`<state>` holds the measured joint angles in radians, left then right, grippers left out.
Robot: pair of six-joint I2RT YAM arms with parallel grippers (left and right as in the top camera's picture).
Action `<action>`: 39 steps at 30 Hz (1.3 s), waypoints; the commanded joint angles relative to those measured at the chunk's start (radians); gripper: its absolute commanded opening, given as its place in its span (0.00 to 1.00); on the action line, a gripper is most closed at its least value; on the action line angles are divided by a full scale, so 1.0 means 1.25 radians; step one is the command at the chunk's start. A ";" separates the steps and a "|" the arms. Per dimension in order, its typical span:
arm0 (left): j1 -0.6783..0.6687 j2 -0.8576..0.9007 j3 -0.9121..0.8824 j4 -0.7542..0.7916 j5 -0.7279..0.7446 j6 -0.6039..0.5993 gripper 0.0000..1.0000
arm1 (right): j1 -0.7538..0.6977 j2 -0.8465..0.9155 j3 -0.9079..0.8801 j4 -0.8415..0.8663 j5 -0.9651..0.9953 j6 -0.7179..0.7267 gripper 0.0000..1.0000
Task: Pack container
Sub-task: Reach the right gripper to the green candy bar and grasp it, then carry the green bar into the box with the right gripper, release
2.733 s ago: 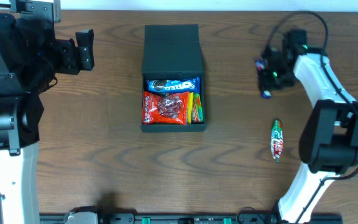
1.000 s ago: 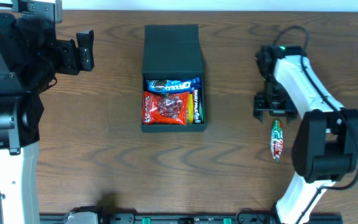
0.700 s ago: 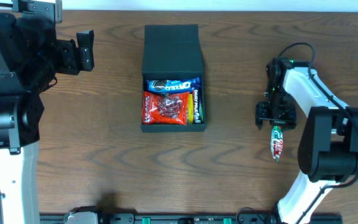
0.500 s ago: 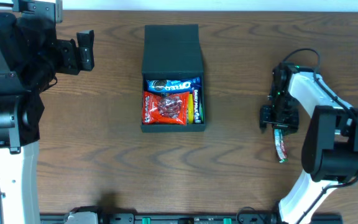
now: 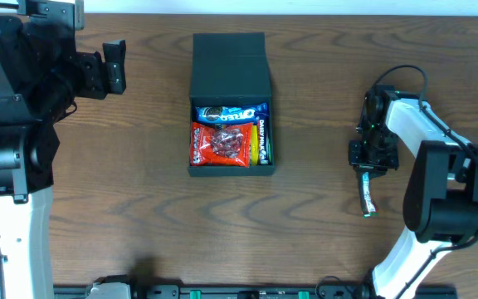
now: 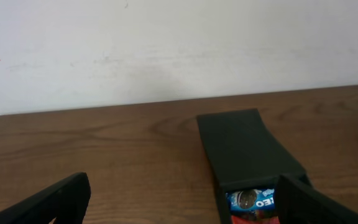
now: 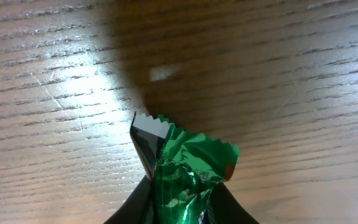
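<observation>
At least four packets already in container (image 5: pixel 231 104): Oreo pack (image 5: pixel 229 113) across the back, red bag (image 5: pixel 220 145) in front, a yellow one beside it, Dairy Milk bar (image 5: pixel 261 137) along the right wall. Box mid-tabletop (image 5: pixel 139 208), flap lid (image 5: pixel 229 62) hinged back toward the far edge, so open for a drop from above. Packed tight, little slack visible; best guess for the next one is on top of the red bag.

Well right of the box: right claw (image 5: pixel 370 159) pinched onto the upper crimp of green packet (image 5: pixel 367 195), rest trailing toward the near edge. Wrist view: foil end poking out between near-closed fingers (image 7: pixel 128 211), wood just behind. Lifted or dragging: cannot tell. End grip probably for lack of other purchase on a flat packet; expect swing in transit.

Left claw (image 5: pixel 114 66) far left, spread wide, empty, parked out of the carry path.
</observation>
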<state>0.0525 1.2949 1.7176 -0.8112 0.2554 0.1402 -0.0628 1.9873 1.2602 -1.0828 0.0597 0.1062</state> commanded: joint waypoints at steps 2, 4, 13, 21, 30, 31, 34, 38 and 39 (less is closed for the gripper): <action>0.005 0.005 0.016 0.000 -0.003 0.017 0.95 | -0.003 -0.019 -0.001 0.005 0.003 0.002 0.15; 0.005 0.005 0.016 0.000 -0.003 0.017 0.95 | -0.001 -0.019 0.024 0.005 0.002 0.013 0.12; 0.005 0.005 0.016 0.000 -0.003 0.017 0.95 | 0.038 -0.019 0.365 -0.027 -0.218 0.048 0.10; 0.005 0.005 0.016 0.000 -0.003 0.016 0.95 | 0.222 -0.012 0.473 0.053 -0.388 0.143 0.12; 0.005 0.005 0.016 -0.007 -0.003 0.017 0.95 | 0.357 0.063 0.473 0.076 -0.377 0.145 0.13; 0.005 0.005 0.016 -0.009 -0.003 0.017 0.95 | 0.358 0.068 0.473 0.074 -0.377 0.145 0.13; 0.005 0.005 0.016 -0.013 -0.003 0.023 0.95 | 0.358 0.080 0.473 0.068 -0.378 0.145 0.13; 0.005 0.005 0.016 -0.016 -0.003 0.032 0.95 | 0.360 0.082 0.473 0.037 -0.377 0.145 0.16; 0.005 0.005 0.016 -0.016 -0.003 0.032 0.95 | 0.360 0.083 0.473 0.034 -0.377 0.145 0.25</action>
<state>0.0525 1.2953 1.7176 -0.8303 0.2554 0.1593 0.3813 2.0880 1.8412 -1.0328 -0.4046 0.2855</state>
